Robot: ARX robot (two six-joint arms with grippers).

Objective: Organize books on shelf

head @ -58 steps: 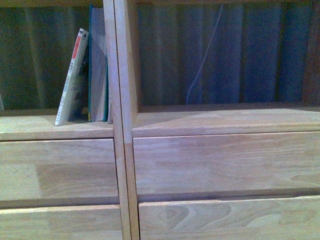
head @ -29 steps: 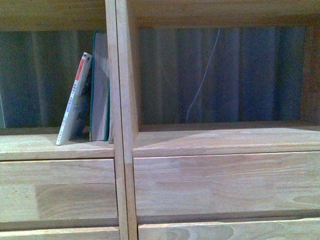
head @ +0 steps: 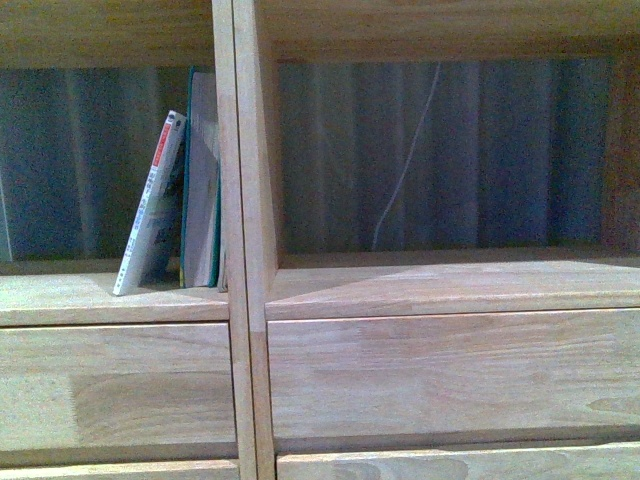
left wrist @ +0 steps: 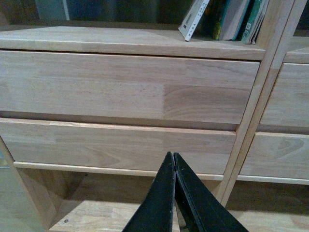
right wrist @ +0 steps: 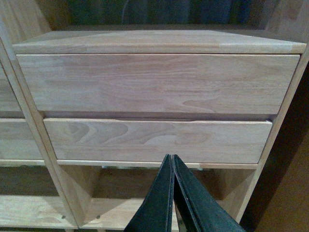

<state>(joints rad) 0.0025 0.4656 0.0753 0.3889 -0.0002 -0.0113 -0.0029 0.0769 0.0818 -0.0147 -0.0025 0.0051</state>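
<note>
At least three books stand in the shelf (head: 245, 300)'s left open compartment, well above and beyond the left gripper (left wrist: 174, 159): the thin white paperback (head: 150, 205) leans against the upright teal book (head: 200, 180), with at least one thin green book between it and the central divider. Four drawer fronts show across the wrist views, two per column, and each gripper, the right gripper (right wrist: 172, 161) included, hangs before its column's lower drawer with fingers pressed together, holding nothing. The paperback's lettering is too small to read, the left wrist view crops the books' tops, and the front view shows neither arm.
</note>
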